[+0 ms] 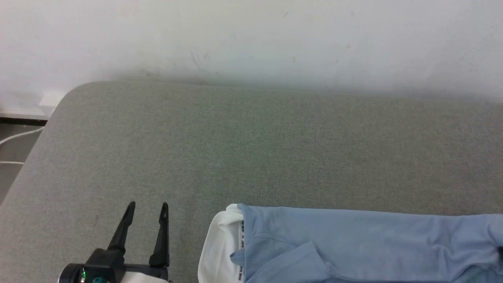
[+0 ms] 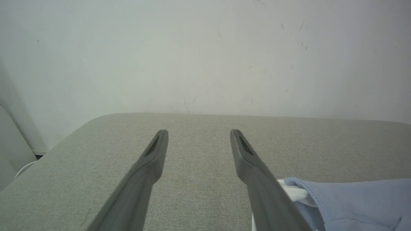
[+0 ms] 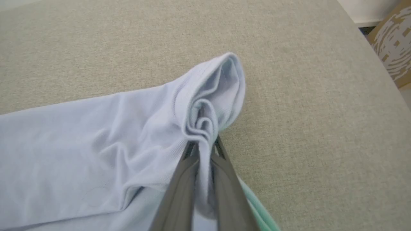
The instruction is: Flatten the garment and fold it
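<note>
The light blue polo shirt [image 1: 353,243] lies across the lower right of the grey padded table [image 1: 251,149], its white collar [image 1: 220,247] turned to the left. My left gripper [image 1: 147,206] stands open just left of the collar, nothing between its fingers; its right finger [image 2: 257,179] passes in front of the collar [image 2: 293,192]. In the right wrist view my right gripper [image 3: 202,144] is shut on a bunched edge of the shirt [image 3: 96,150], with folds of fabric puffing up past the fingertips.
A white wall [image 1: 251,39] runs behind the table. The table's rounded left corner [image 1: 67,98] drops to floor with white cables [image 1: 15,137]. A patterned brown box [image 3: 393,45] stands beyond the table's edge in the right wrist view. Bare grey cloth stretches above the shirt.
</note>
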Robot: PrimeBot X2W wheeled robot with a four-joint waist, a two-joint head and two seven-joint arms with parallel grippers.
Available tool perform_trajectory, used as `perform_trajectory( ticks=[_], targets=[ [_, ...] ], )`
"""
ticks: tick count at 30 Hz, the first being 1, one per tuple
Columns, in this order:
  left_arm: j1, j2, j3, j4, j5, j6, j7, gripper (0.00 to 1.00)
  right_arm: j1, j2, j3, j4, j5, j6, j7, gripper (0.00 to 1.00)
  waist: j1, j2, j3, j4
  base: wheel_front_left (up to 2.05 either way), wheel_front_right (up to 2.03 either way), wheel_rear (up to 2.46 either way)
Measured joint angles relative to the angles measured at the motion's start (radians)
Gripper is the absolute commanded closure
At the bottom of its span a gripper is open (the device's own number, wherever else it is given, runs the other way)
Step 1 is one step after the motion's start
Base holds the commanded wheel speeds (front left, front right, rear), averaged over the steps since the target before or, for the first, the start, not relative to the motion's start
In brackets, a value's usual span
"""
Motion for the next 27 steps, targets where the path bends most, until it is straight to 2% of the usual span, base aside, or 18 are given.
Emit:
perform_trajectory(
  ticks=[4, 9, 15, 20, 24, 27],
  targets=[
    [0.007, 0.0, -0.006, 0.0, 0.007, -0.001, 0.0, 0.0, 0.034, -0.028, 0.086, -0.112, 0.012, 0.0, 0.042, 1.0, 0.0, 0.0, -0.021, -0.002, 0.0, 0.0, 0.0],
    [0.026, -0.001, -0.011, 0.001, 0.008, -0.008, 0.0, 0.0, 0.089, -0.039, 0.184, -0.276, 0.051, 0.0, 0.152, 1.0, -0.0001, 0.0, -0.047, -0.002, 0.0, 0.0, 0.0],
    [0.03, -0.003, -0.016, 0.001, 0.008, -0.008, 0.0, 0.0, 0.114, -0.014, 0.315, -0.437, 0.117, 0.0, 0.276, 1.0, -0.0001, 0.0, -0.066, 0.012, 0.0, 0.0, 0.0],
    [0.03, -0.003, -0.019, 0.0, 0.008, -0.009, 0.0, 0.0, 0.1, 0.044, 0.423, -0.476, 0.188, 0.0, 0.342, 1.0, -0.0001, 0.0, -0.062, 0.037, 0.0, 0.0, 0.0],
    [0.028, -0.003, -0.021, 0.001, 0.008, -0.009, 0.0, 0.0, 0.039, 0.083, 0.5, -0.467, 0.229, 0.0, 0.346, 1.0, -0.0001, 0.0, -0.051, 0.062, 0.0, 0.0, 0.0],
    [0.023, -0.003, -0.023, 0.001, 0.008, -0.009, 0.0, 0.0, -0.014, 0.136, 0.551, -0.438, 0.264, 0.0, 0.34, 1.0, 0.0, 0.0, -0.041, 0.082, 0.0, 0.0, 0.0]
  ],
)
